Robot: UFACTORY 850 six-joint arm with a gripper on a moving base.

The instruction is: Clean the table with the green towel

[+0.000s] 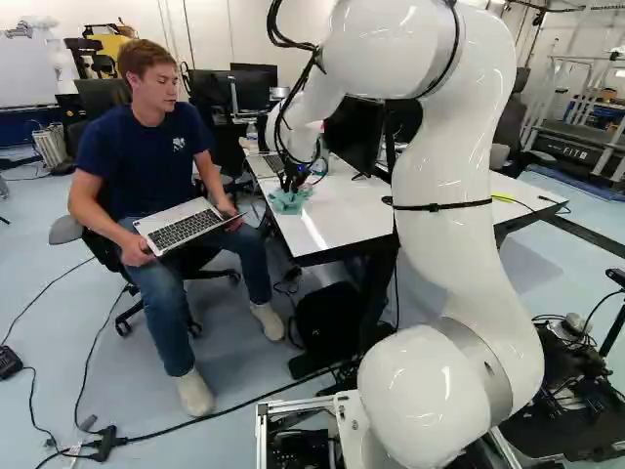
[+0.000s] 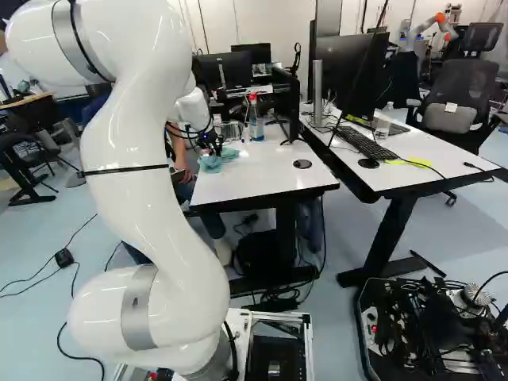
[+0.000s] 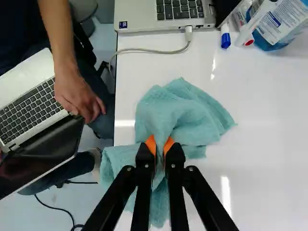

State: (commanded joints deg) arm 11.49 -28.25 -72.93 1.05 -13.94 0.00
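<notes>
White cable (image 3: pixel 168 52) plugged into laptop (image 3: pixel 139 13), blue-capped marker (image 3: pixel 225 37) nearby

The towel (image 3: pixel 178 108) is showing pale blue-green with a finely textured weave. It is lying crumpled on the table, bunching into a narrow pinched fold near its middle and spreading in loose, uneven folds to either side. One part is reaching past the table's edge. In the left base view it is sitting in the upper middle; in the right base view, left of centre in the upper half. The table (image 2: pixel 266 176) is standing around the middle of the right base view, its glossy white top reflecting light.
</notes>
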